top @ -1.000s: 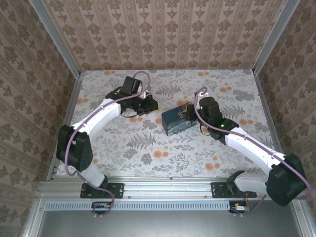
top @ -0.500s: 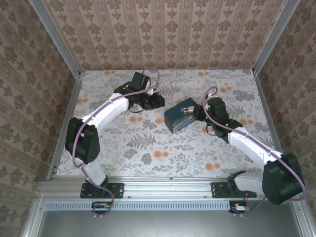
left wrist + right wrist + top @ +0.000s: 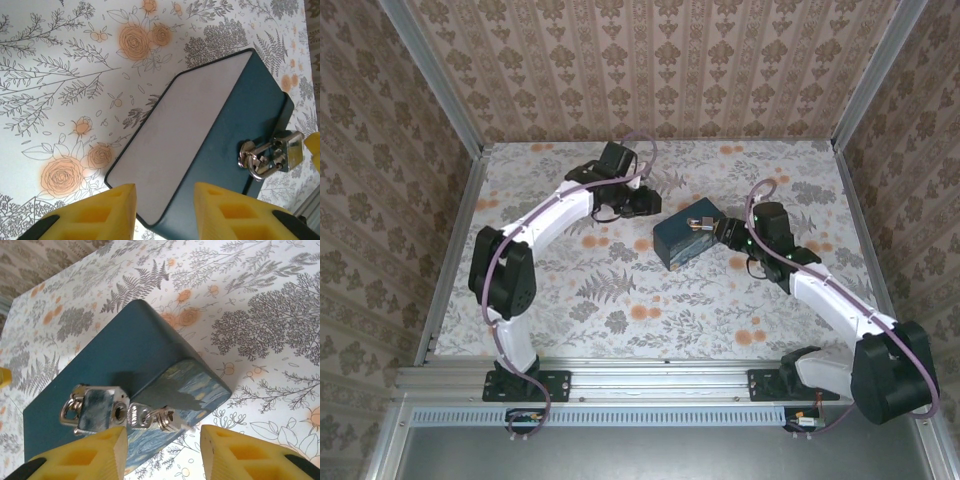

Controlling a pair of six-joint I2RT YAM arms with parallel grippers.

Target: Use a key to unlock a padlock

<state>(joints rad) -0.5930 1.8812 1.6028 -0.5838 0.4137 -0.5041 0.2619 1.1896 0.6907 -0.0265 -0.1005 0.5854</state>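
The dark blue box [image 3: 686, 240] lies mid-table, on its side. The small silver padlock [image 3: 97, 408] hangs from the box's hasp, also seen as the padlock [image 3: 282, 152] and the padlock [image 3: 700, 222]. A key [image 3: 136, 416] with a ring sticks out of the padlock's keyhole. My right gripper [image 3: 162, 449] is open just short of the key and touches nothing; from above, the right gripper [image 3: 729, 232] sits at the box's right end. My left gripper [image 3: 165, 207] is open at the box's grey face, and from above the left gripper [image 3: 648, 204] is just left of the box.
Patterned walls close the floral table [image 3: 620, 290] at the back and both sides. There is free room in front of the box and in the back right corner. A metal rail [image 3: 660, 370] runs along the near edge.
Both grippers have opened. The left arm has swung right toward the box. The right gripper has let go of the key and backed off to the right; the box shifted slightly.
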